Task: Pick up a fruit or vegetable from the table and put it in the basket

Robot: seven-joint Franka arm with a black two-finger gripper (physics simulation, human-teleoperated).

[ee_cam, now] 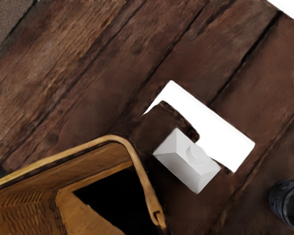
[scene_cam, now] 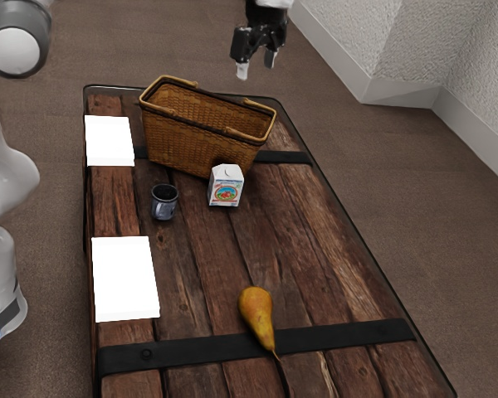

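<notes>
Table: planks (scene_cam: 203, 274) are carrying everything here, with the pear and the basket lying well apart.
Arm: I am running the white arm (scene_cam: 8, 182) from afar, and I judge I am at the reaching step — nothing picked up yet.
Basket: the wicker basket (scene_cam: 183, 141) is standing upright, its open top waiting for the fruit.
Gripper: the black gripper (scene_cam: 256, 65) is hanging high near the basket, its fingers standing apart and holding nothing.
Pear: the pear (scene_cam: 256, 308) is lying on its side, its neck crossing the black strip (scene_cam: 349, 336). The next move is calling for a high swing over to it, then lowering with a finger either side of the fat end.
Carton: the carton (scene_cam: 225, 186) is standing just beside the basket — I am planning to clear it.
Mug: the mug (scene_cam: 163, 202) is standing near the carton.
</notes>
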